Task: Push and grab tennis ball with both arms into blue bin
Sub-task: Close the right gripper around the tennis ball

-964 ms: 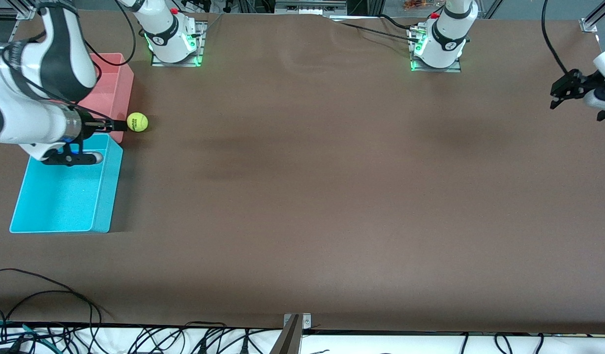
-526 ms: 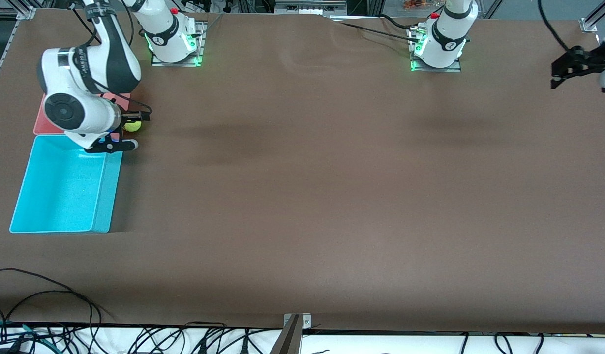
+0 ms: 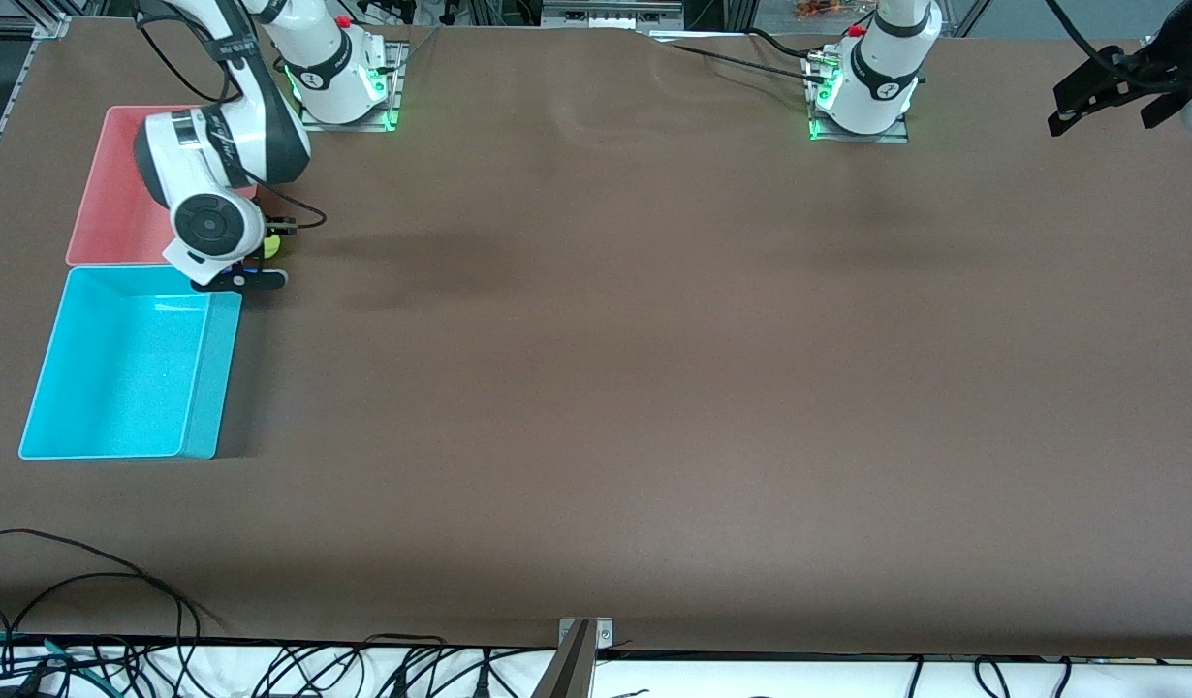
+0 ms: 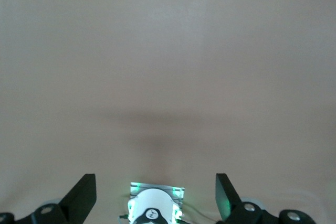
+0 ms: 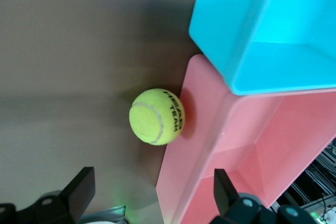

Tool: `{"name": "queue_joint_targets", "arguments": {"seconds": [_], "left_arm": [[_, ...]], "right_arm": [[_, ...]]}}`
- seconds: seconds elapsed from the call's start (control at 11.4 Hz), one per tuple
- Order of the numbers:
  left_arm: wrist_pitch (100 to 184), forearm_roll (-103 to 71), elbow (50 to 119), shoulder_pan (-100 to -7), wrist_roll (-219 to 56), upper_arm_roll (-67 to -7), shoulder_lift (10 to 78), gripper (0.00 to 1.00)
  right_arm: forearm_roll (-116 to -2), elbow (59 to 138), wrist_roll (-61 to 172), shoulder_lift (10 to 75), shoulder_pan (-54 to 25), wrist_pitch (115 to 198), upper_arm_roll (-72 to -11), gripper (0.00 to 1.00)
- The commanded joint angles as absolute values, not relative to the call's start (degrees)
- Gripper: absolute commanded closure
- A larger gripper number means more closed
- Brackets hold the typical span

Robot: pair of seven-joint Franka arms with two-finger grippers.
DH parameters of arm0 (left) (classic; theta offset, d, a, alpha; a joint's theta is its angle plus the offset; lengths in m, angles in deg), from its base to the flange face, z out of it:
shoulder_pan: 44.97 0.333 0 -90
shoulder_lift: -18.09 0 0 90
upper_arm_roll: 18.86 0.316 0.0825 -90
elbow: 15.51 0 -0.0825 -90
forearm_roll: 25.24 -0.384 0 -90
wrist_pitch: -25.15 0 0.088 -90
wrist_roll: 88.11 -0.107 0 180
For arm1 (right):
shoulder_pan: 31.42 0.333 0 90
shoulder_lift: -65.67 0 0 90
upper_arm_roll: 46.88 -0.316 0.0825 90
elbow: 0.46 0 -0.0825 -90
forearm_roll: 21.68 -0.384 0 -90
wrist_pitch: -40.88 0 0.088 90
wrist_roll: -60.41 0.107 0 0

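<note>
Resting on the brown table (image 3: 654, 388), the tennis ball (image 5: 157, 116) has not reached the blue bin (image 3: 208, 388), so the main part of the task looks unfinished. In the right wrist view the ball sits against the outer wall of the pink bin (image 5: 210, 145), close to the corner where the pink bin and the blue bin meet. In the front view only a sliver of the ball (image 3: 272, 245) shows beneath the right arm's wrist, at the right arm's end of the table, just outside both bins and slightly farther from the front camera than the blue bin.

The right gripper (image 5: 149, 190) hangs over the ball with its fingers spread wide and nothing between them; the ball is apart from both fingertips. No grasp has been made. Judging from this, the ball has been brought close to the bins, and what is left is to close on it, lift it over the blue bin's wall and let it go inside.

The left gripper (image 3: 1105, 85) is up in the air over the left arm's end of the table, well apart from the ball. Its fingers are also wide apart and empty, as the left wrist view shows over bare table. That arm appears to be waiting.
</note>
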State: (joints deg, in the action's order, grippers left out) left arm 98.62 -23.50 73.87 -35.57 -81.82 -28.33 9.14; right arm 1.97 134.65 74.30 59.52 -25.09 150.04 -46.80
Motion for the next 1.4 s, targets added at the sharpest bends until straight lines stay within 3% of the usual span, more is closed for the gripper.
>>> {"name": "queue_joint_targets", "arguments": {"seconds": [0.0, 0.7, 1.31], "left_arm": [[96.3, -15.1, 71.5, -33.5, -81.0, -23.5, 10.9, 0.0], [100.3, -24.2, 72.3, -40.9, -81.6, -25.4, 10.9, 0.0], [109.0, -23.7, 73.2, -41.0, -81.6, -25.3, 12.7, 0.0]], "right_arm": [[7.9, 135.0, 82.7, 52.3, -22.1, 152.0, -47.8, 0.0], [18.0, 135.4, 92.7, 44.6, -18.7, 151.4, -47.8, 0.0], [21.0, 136.8, 92.7, 44.0, -19.4, 152.1, -47.1, 0.0]]}}
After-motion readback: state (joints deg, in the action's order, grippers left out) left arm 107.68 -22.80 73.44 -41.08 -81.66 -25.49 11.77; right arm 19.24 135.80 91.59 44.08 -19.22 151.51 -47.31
